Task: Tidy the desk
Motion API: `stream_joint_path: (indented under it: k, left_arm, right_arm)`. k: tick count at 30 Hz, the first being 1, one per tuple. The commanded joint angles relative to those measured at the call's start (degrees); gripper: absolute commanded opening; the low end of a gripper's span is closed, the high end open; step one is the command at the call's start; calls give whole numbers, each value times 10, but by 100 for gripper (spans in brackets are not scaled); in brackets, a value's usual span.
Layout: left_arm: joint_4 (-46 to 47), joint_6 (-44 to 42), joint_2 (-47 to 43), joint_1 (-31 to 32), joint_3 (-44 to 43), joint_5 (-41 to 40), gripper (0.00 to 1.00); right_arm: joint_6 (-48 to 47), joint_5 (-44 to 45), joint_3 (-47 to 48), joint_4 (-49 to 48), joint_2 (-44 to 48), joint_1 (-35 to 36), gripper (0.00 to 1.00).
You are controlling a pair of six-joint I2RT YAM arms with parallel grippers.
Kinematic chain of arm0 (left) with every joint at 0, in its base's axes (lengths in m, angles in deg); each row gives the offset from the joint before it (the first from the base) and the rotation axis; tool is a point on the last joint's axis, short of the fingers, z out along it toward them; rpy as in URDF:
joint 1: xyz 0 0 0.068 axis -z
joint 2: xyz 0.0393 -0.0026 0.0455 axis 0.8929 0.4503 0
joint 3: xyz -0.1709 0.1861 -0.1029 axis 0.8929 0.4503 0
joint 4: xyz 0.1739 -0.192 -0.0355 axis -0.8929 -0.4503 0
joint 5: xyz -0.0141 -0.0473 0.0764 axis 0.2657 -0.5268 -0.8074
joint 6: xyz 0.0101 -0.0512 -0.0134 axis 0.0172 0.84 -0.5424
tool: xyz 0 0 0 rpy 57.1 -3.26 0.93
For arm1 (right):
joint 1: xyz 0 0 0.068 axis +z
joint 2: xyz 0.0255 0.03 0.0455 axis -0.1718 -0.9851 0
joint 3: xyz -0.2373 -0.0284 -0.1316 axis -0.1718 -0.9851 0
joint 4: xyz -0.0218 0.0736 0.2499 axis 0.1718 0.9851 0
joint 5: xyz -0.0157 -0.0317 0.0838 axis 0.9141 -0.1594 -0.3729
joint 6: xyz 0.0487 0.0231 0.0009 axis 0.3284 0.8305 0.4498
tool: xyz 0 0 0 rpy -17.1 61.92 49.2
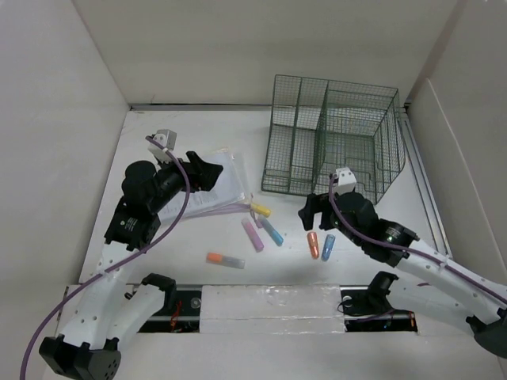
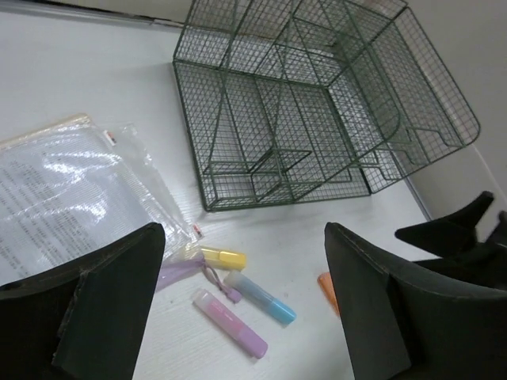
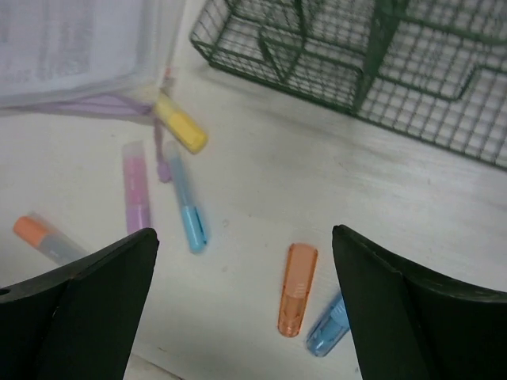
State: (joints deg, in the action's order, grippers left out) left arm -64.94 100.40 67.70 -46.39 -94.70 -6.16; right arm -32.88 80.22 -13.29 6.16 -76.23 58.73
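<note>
Six small coloured pieces lie loose on the desk [image 1: 277, 269], the wide white tabletop under everything, just near of the green mesh organizer [image 1: 333, 134]; both pincers stand spread, holding nothing.

Left wrist: the left gripper [image 2: 244, 237] frames the yellow highlighter [image 2: 223, 257] beside the paper sleeve [image 2: 71, 182]; best to come down straight, fingers astride it.

Right wrist: the right gripper [image 3: 245, 237] frames the orange cap [image 3: 297, 299]; centre first, then close.

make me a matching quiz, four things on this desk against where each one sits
Things: 1 yellow highlighter; 2 orange highlighter; 3 orange cap; 4 wire basket.
Places: A far right part of the desk; B beside the blue cap; C at a corner of the document pouch; D alone, closest to the near edge.
Pairs: 1-C; 2-D; 3-B; 4-A.
</note>
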Motion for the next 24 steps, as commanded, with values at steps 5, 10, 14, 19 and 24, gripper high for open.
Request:
stream_joint_path:
  k: [5,10,14,19,24]
  left_arm:
    - [59,-19,-20,-8,11,61,74]
    - [54,-24,-33,-14,27,32,55]
    - [56,-27,-42,-14,32,30,51]
    - [56,-29,-41,-14,29,27,52]
    - [54,-31,-41,-14,29,27,52]
  right_arm:
    - [157,88,-23,61,-64,6,11]
    - [151,66,-14,54,-124,-24,31]
    - [138,39,-33,7,-149,-42,62]
    - [115,-27,-42,-40,-193,-72,58]
    - [129,-47,-51,-49,-223,-72,55]
